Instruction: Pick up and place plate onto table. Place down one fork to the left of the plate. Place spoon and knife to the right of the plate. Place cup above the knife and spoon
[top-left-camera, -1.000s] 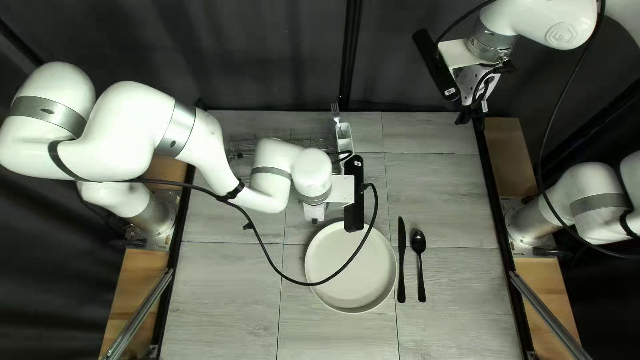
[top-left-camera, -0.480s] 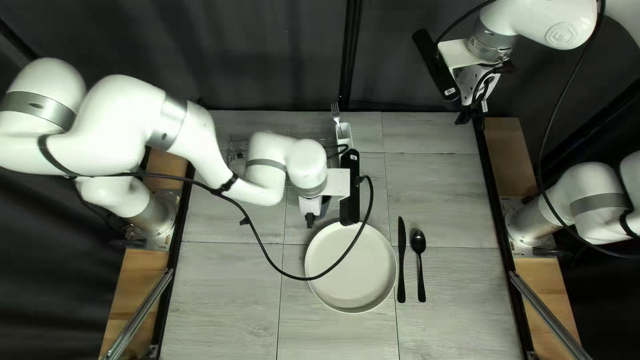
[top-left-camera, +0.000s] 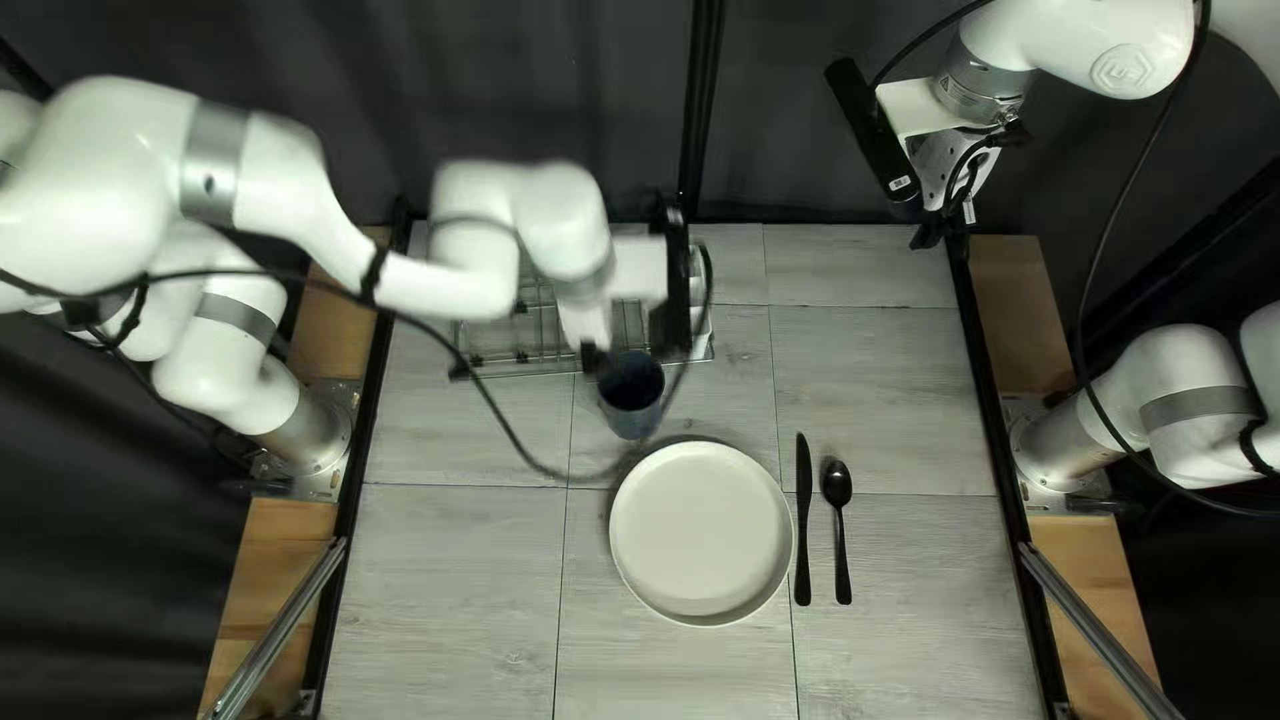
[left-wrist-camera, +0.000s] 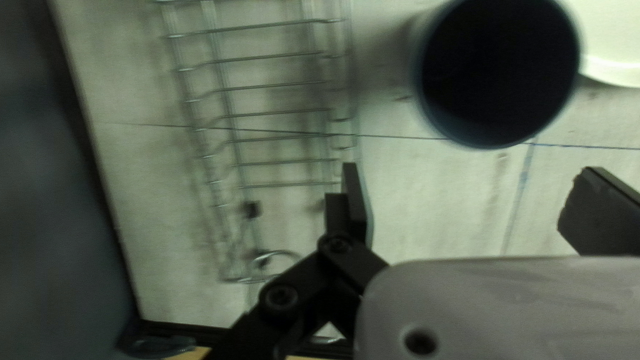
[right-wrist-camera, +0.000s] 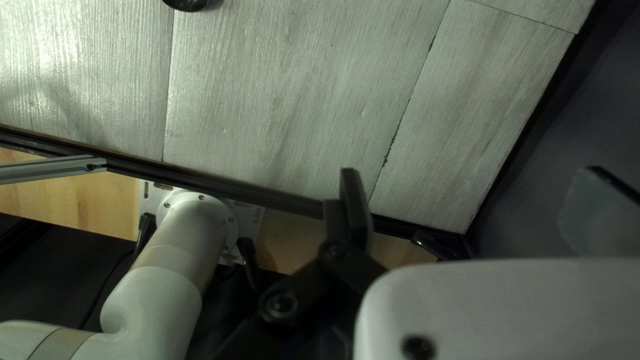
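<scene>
Taking 12 o'clock as the far edge of the table (top-left-camera: 887,640) in the top left view, the plate (top-left-camera: 700,534) lies flat on the tabletop, toward its near side. The knife (top-left-camera: 803,523) is just beside it at 3 o'clock, and the spoon (top-left-camera: 838,488) is a little farther out in the same direction; the knife's blade and the spoon's bowl point to 12.

The dark cup (top-left-camera: 631,398) stands upright at the plate's 11 o'clock, apart from it, and sits at about 10 o'clock from the knife. The wire rack (top-left-camera: 527,350) is beyond the cup, partly hidden by the left arm (top-left-camera: 440,287), whose black cable (top-left-camera: 496,411) loops across the view near the plate.

The left gripper (top-left-camera: 594,358) is close to the cup. In the left wrist view its fingers stand wide apart with nothing held. With 12 straight ahead of that gripper, the cup's open mouth is at 12, the rack at 10 and a bit of the plate's rim at 1.

The right gripper (top-left-camera: 927,238) hangs at the plate's 1 o'clock, by the table's far right corner. Its fingers are also spread wide and hold nothing.
</scene>
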